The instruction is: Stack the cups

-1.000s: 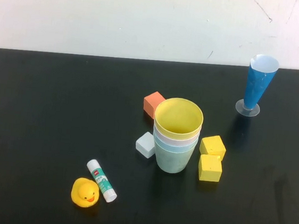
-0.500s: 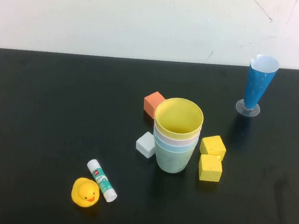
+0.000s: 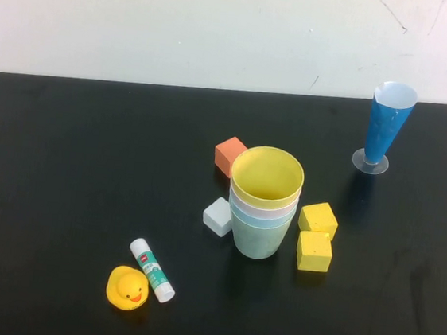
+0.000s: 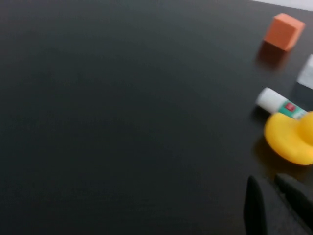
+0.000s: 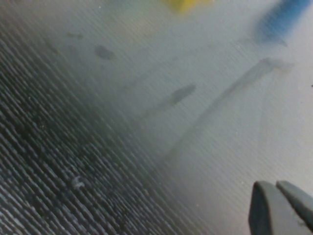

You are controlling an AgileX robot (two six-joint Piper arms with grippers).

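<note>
High view puts the cups [image 3: 264,202] nested in one upright stack at mid-table, yellow on top, then pale bands, mint green at the bottom. You would likely find them light, stiff and a little slick, so pinch one wall at the yellow rim, not the tapered body. Around the stack sit a white block [image 3: 217,216], an orange block [image 3: 229,154] and two yellow blocks [image 3: 315,236]; the stacking looks done. Your left gripper [image 4: 274,205] rests low near the rubber duck [image 4: 292,139], jaws pressed together and empty. Your right gripper [image 5: 279,208] hovers over bare table, likewise closed on nothing.
</note>
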